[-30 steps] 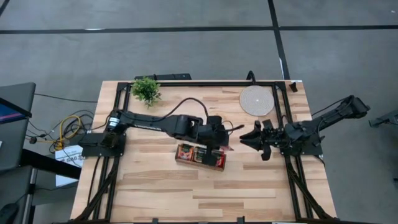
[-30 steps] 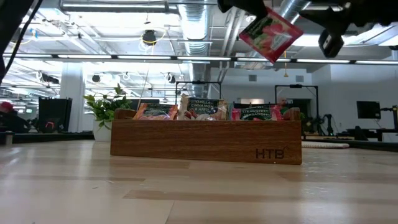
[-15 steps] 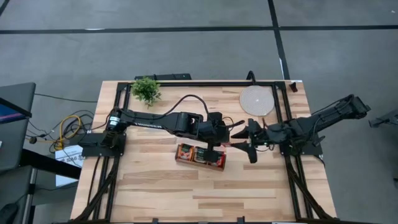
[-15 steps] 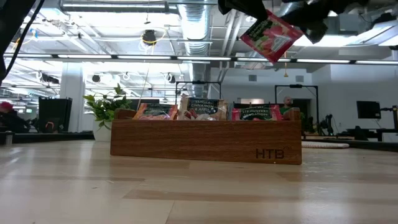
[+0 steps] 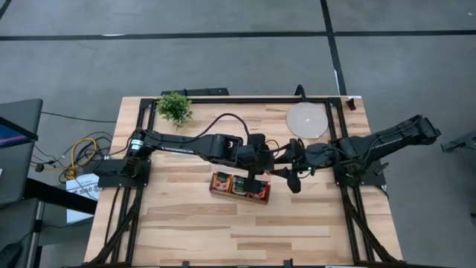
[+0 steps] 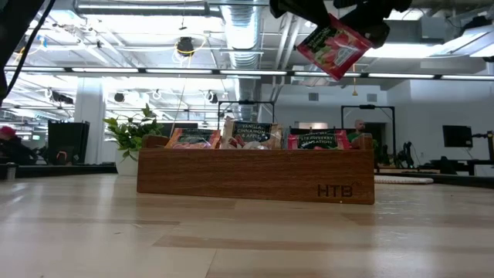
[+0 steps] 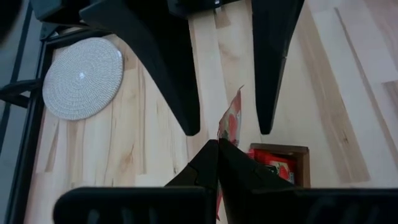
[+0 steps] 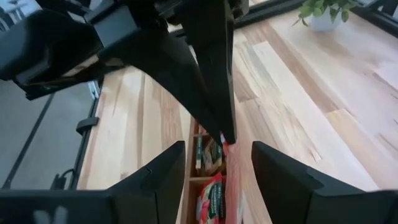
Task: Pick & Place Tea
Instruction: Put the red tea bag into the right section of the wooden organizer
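A red sachet point(image 6: 336, 46) hangs in the air above the right end of the tray point(image 6: 255, 176), pinched by one edge in the left gripper point(image 7: 217, 144), whose fingers are closed tight on it so that most of the packet stands free beyond the tips. That free part looks left exposed on purpose: the right gripper point(image 8: 214, 163) faces it with its fingers spread wide, one on either side of the sachet, in place for a handover but not yet closed on anything. In the high view the two arms meet just above the tray's right end, over the middle of the table point(image 5: 186, 223). The tray itself sits near the table's centre and already holds the other sachets point(image 6: 247, 136), standing on edge in its compartments with their printed tops showing over the wall. Toward the far right corner lies a round mat point(image 5: 306, 120), and a small plant point(image 5: 175, 107) stands near the far left corner, both well apart from the work.
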Controlling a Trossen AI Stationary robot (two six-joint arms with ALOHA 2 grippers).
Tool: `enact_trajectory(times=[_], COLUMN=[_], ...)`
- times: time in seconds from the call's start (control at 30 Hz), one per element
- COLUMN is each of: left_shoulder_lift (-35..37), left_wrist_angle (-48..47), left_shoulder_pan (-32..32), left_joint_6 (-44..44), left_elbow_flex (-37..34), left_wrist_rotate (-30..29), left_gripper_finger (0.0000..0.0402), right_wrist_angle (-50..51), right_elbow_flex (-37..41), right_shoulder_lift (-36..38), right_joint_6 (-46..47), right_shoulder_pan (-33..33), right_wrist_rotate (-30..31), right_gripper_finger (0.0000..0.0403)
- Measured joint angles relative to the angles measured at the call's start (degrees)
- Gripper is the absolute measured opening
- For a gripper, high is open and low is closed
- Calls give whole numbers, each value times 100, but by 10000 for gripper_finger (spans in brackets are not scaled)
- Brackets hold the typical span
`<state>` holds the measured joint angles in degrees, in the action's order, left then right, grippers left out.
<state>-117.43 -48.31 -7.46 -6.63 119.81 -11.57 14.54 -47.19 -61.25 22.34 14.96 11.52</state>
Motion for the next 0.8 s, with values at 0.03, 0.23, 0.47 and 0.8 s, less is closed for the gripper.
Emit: enact_trajectory(times=[0.03,0.23,0.47,0.8], left_shoulder_lift=[0,0,0,2], left_wrist_angle=[-4,-1,41,106], left_shoulder_pan=[0,0,0,0], left_joint_6=[0,0,0,0], left_elbow_flex=[0,0,0,-2], left_wrist_rotate=[-12,-20,-17,83], left_gripper_finger=[0,0,0,0], right_wrist_angle=[28,18,10,18], right_elbow_flex=[-1,-10,-10,-10], right_shoulder_lift=[2,4,7,9], right_joint_6=[2,10,-20,-47], right_shoulder_pan=[-11,-11,-11,-11], right_wrist_rotate=[-2,-4,-87,-101], right_gripper_finger=[177,142,57,3])
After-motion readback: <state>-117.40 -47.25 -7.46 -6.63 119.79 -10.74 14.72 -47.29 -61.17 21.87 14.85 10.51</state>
